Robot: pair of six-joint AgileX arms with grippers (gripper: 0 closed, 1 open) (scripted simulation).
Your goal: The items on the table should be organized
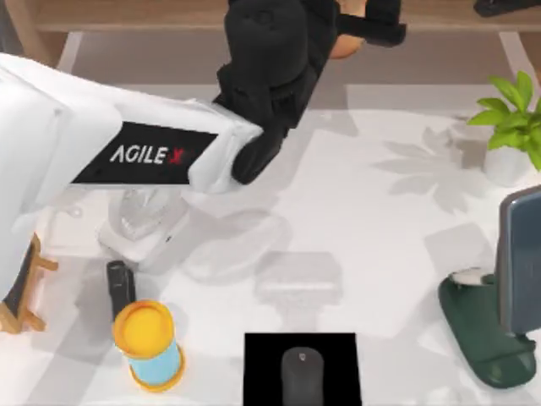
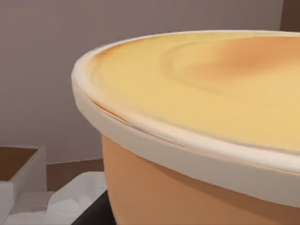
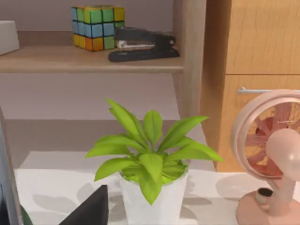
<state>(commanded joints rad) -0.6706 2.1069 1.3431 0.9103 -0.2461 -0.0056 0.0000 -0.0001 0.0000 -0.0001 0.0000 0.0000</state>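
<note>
Organizing is under way, and the left arm is reaching far across toward twelve o'clock of the bench (image 1: 355, 194), its black left end effector (image 1: 359, 25) up at the wooden shelf (image 1: 127, 15). Something orange (image 1: 345, 44) peeks out beside the fingers there, and the left wrist view has a pale-rimmed orange container (image 2: 197, 140) pressed right up against the lens. Looks like it's being carried or set on the shelf, though whether the fingers are clamped on it or parted, I cannot tell.

Down at seven o'clock, the light blue drink cup (image 1: 149, 345) with its yellow lid stands on the bench, a small dark object (image 1: 119, 286) just beside it toward twelve. At six o'clock the dark grey mouse (image 1: 302, 375) sits on a black mat (image 1: 262, 372). Neither looks dealt with yet, by my reading.

Over at three o'clock sit a potted plant (image 1: 511, 127) and a green stand (image 1: 478, 326). The right wrist view looks past that plant (image 3: 150, 164) to a pink fan (image 3: 274, 154), a puzzle cube (image 3: 97, 26) and a stapler (image 3: 140, 44) on the shelf (image 3: 89, 61); a dark tip of the right end effector (image 3: 91, 211) shows, fingers unreadable.

Call it early to midway: one item possibly shelved, cup and mouse left.
</note>
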